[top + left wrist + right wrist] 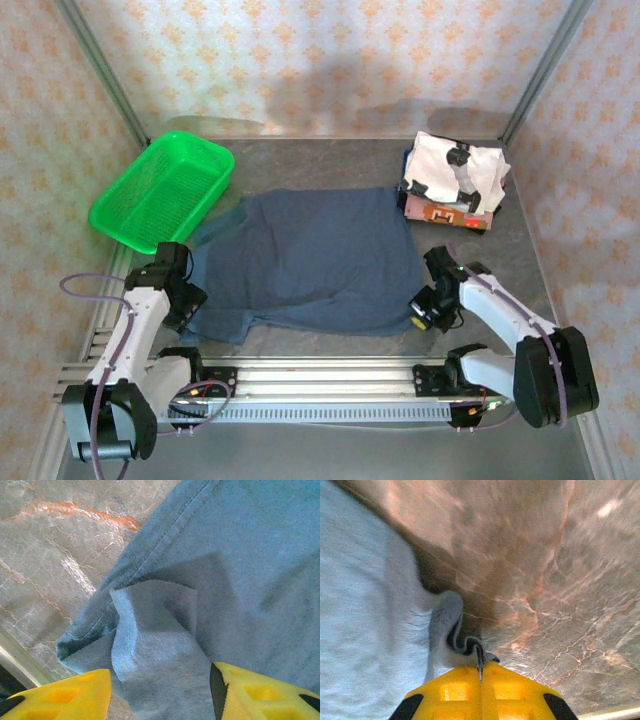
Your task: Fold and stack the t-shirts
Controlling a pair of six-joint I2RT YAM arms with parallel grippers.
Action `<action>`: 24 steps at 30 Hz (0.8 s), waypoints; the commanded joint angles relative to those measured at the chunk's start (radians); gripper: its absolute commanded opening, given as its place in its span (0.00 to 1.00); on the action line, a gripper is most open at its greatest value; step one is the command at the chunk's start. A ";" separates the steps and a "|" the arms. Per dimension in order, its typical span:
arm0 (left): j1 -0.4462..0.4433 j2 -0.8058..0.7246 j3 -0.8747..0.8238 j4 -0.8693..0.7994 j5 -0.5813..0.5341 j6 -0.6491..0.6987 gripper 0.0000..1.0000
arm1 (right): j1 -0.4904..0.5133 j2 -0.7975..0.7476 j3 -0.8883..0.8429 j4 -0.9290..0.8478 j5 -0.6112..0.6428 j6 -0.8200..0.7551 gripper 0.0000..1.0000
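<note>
The slate-blue t-shirt [310, 260] lies spread flat mid-table. My left gripper [189, 304] is at its near-left corner. In the left wrist view that gripper [160, 685] is open, its yellow fingers [65, 697] wide apart, with a raised fold of the shirt [165, 630] between them. My right gripper [423, 317] is at the near-right corner. Its jaws [481, 669] are shut on a thin edge of the blue shirt [370, 620]. At the back right the white shirt with black patches [455, 168] lies folded on top of the brown/orange one [443, 213].
A green mesh basket [165, 190] stands tilted at the back left, close to the shirt's far-left corner. Patterned walls close in the table on three sides. A metal rail [320, 378] runs along the near edge. Bare marble table [510, 260] shows right of the blue shirt.
</note>
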 commanded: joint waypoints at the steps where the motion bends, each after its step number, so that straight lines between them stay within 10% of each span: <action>1: -0.005 -0.021 0.001 -0.022 0.023 0.020 0.55 | 0.002 -0.026 0.101 -0.079 0.154 -0.002 0.00; 24: -0.112 0.141 -0.043 0.058 0.060 0.004 0.41 | -0.113 0.020 0.088 -0.021 0.124 -0.100 0.00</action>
